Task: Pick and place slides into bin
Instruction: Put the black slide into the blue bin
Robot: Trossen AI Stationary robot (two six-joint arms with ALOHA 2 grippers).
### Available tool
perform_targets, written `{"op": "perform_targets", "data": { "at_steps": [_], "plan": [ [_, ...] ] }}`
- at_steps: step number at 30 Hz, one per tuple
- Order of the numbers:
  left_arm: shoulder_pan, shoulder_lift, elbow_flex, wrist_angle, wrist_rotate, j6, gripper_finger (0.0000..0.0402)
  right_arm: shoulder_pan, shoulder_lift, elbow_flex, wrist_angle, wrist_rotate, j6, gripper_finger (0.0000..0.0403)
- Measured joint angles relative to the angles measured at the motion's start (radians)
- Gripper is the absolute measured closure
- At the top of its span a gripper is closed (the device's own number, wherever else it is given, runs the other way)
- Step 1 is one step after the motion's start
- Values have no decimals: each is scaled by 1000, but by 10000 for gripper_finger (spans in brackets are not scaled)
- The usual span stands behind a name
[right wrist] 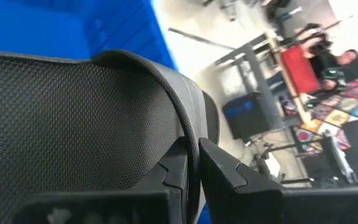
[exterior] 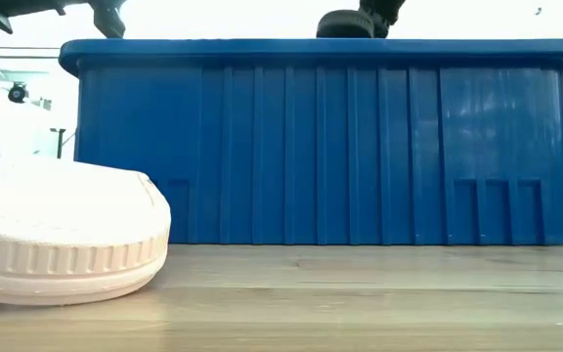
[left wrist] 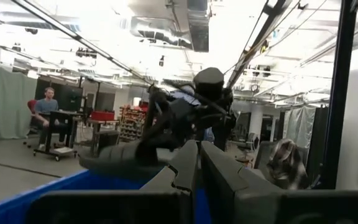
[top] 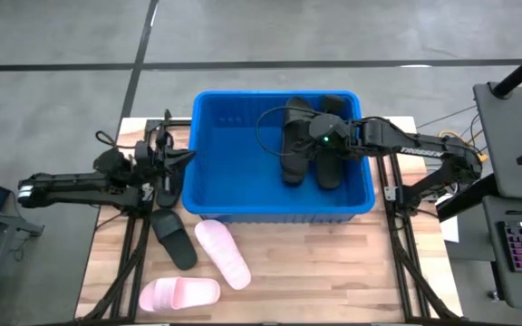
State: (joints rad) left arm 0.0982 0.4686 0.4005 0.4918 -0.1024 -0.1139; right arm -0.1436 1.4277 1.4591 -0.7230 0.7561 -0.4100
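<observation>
One marking only: white lettering along the right arm (top: 421, 152) in the high view, appearing to read "TROSSEN" (small, so the reading is not certain). No legible text on the bin (top: 208, 154), the slides (top: 223, 254), or the posters in the room behind (too blurred to make out).

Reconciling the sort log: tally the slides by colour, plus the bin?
Black slides: 4 that can be told apart; overlaps in the bin may hide more
Pink slides: 2
Blue bin: 1
Total: 7
</observation>
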Motion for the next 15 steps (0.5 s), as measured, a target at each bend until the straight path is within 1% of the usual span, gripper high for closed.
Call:
{"op": "perform_targets", "data": {
  "at_steps": [3,8,11,12,15],
  "plan": [
    [0,-25,-1,-36,-10,24,395,-25,1,-28,0,-37,-18,376],
    [0,-47,-2,-56,-11,44,395,-61,1,-73,2,-46,-43,376],
    [0,-54,-2,-56,-11,42,395,-72,1,-98,4,-149,-45,376],
    [0,-56,-2,-54,-11,42,395,-73,1,-108,8,-166,-44,376],
    [0,-65,-2,-55,-11,42,395,-72,9,-140,35,-161,-47,376]
  ]
}}
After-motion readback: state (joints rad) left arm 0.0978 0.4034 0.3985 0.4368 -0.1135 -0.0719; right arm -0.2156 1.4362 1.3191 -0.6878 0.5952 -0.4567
